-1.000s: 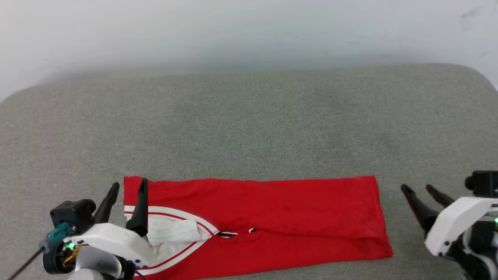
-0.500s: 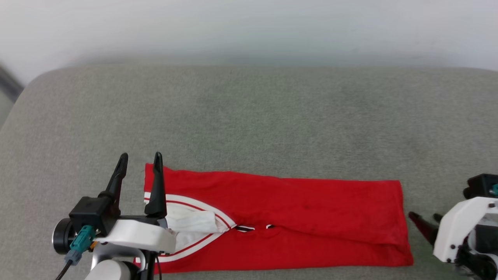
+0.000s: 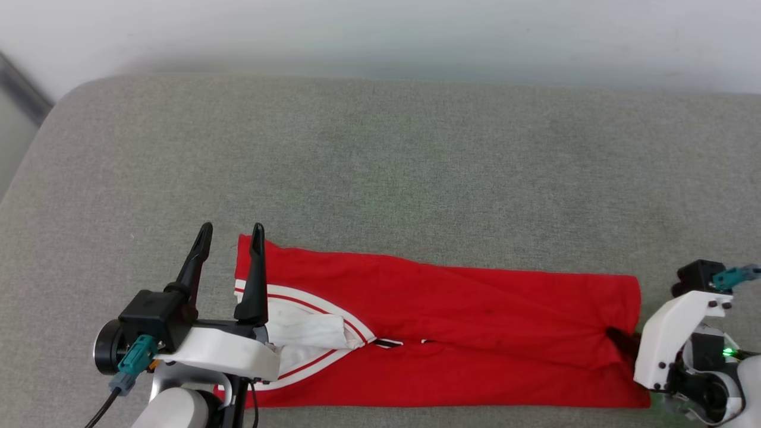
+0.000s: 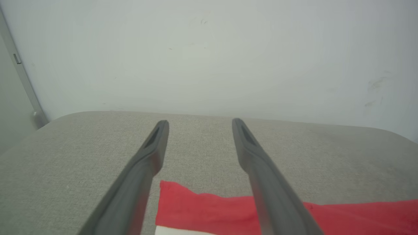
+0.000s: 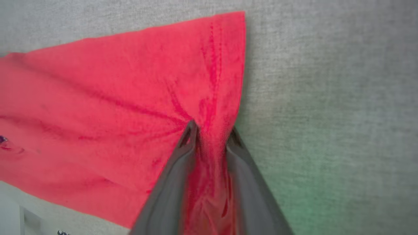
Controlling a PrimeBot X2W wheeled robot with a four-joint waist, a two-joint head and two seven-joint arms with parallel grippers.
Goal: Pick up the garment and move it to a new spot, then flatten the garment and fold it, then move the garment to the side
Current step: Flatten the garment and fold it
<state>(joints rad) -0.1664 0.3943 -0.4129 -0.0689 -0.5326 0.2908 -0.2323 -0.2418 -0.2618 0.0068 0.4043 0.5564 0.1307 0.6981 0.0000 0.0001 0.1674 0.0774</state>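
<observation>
The red garment (image 3: 452,321) lies folded into a long band on the grey cushion, its white sleeve and striped trim at the left end. My left gripper (image 3: 232,229) is open, one finger over the band's left end and the other over the cushion beside that edge. In the left wrist view the open left gripper (image 4: 200,122) points over the garment's (image 4: 202,209) red corner. My right gripper (image 3: 621,345) is at the band's right edge. In the right wrist view the right gripper (image 5: 212,129) pinches bunched cloth of the garment (image 5: 114,98), with creases radiating from the fingertips.
The grey cushion (image 3: 380,166) stretches wide behind the garment, up to a pale wall (image 3: 380,30). Its rounded left corner (image 3: 53,113) drops off beside a dark strip. The cushion's front edge is out of view below the garment.
The head camera has shifted. My right gripper has come in from the right onto the garment's right edge and closed on the cloth. The left gripper stays open at the left end.
</observation>
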